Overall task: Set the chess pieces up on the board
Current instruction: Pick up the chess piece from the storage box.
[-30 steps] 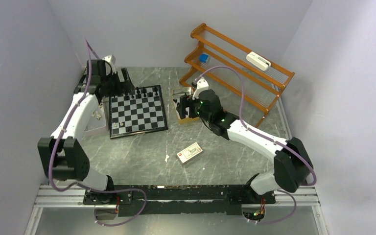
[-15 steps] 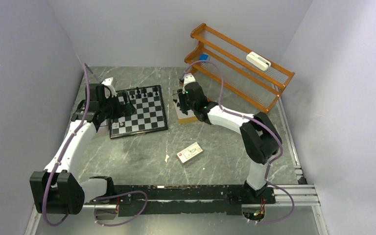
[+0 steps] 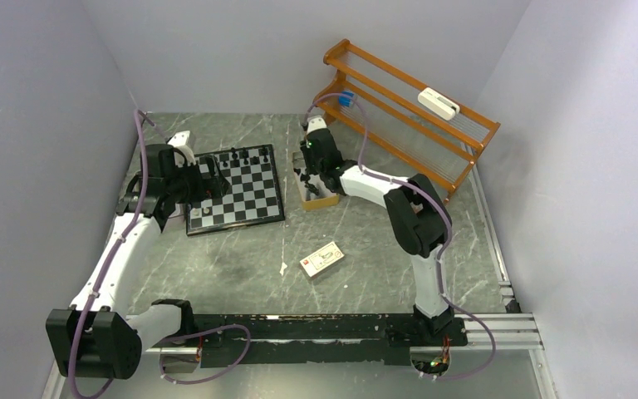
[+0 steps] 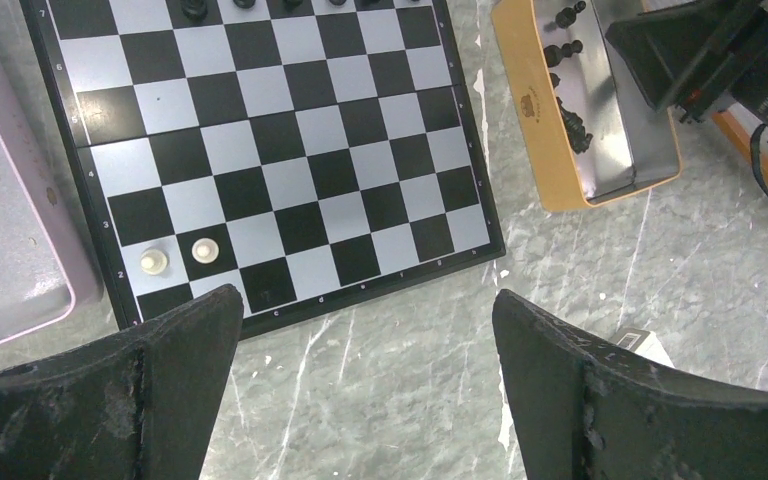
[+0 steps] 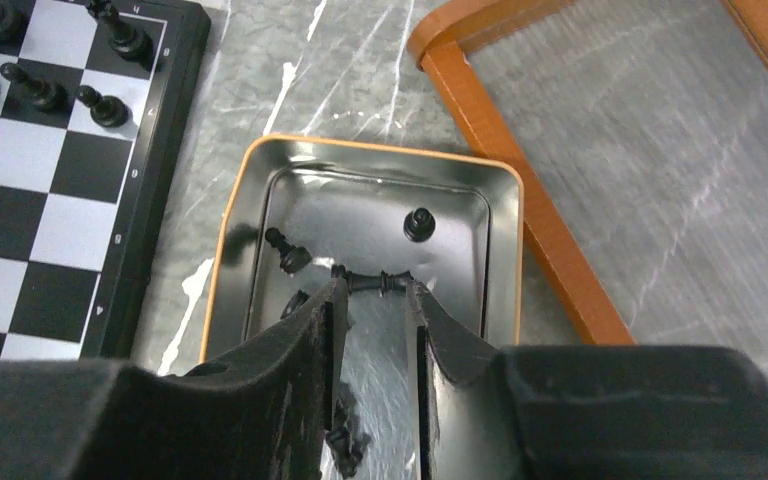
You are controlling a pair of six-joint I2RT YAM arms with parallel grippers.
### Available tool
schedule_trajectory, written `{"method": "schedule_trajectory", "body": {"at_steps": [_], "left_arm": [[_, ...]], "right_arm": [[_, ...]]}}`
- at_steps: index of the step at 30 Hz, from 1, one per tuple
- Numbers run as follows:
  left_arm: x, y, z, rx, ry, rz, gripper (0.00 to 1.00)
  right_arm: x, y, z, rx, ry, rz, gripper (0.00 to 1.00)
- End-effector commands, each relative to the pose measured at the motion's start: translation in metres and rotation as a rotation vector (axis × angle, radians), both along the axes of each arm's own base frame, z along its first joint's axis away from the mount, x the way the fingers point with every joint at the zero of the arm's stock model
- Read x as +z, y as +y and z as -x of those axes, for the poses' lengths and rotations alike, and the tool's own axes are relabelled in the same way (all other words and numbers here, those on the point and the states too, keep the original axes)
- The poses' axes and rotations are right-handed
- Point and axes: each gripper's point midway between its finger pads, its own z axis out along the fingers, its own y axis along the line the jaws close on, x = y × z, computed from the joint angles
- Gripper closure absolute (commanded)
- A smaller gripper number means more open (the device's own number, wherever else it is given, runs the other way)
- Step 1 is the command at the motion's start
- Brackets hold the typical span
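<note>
Left hand (image 4: 365, 300) spread wide, empty, over near edge of board (image 4: 290, 170); two pale pieces (image 4: 202, 249) on board, lower left of frame; black pieces (image 3: 241, 155) along far row. Right hand (image 5: 375, 290) nearly closed inside tin (image 5: 380, 152), closing toward black piece (image 5: 372, 281) lying crosswise just beyond fingertips

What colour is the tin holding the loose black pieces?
The tin is shiny silver inside with an orange-tan rim, clearest in the right wrist view.
</note>
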Motion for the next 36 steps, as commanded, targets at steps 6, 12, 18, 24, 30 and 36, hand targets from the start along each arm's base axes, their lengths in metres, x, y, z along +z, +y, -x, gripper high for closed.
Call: {"method": "schedule_trajectory", "body": {"at_steps": [6,12,18,24,30,36], "left_arm": [[0.010,0.000,-0.002,-0.002,-0.049,-0.007,0.00],[0.010,0.001,-0.002,0.003,-0.050,-0.014,0.00],[0.012,0.003,-0.002,0.010,-0.055,-0.019,0.00],[0.012,0.002,-0.002,0.005,-0.054,-0.017,0.00],[0.012,0.002,-0.002,0.006,-0.057,-0.016,0.00],[0.012,0.001,-0.002,0.003,-0.058,-0.014,0.00]], "right_arm": [[-0.003,-0.001,-0.031,-0.061,-0.068,0.040,0.71],[-0.012,0.004,-0.045,-0.084,-0.073,0.050,0.72],[-0.022,0.000,-0.054,-0.120,-0.066,0.088,0.72],[-0.025,-0.002,-0.055,-0.129,-0.071,0.095,0.69],[-0.032,-0.002,-0.060,-0.121,-0.060,0.095,0.69],[-0.035,-0.004,-0.064,-0.125,-0.061,0.094,0.69]]}}
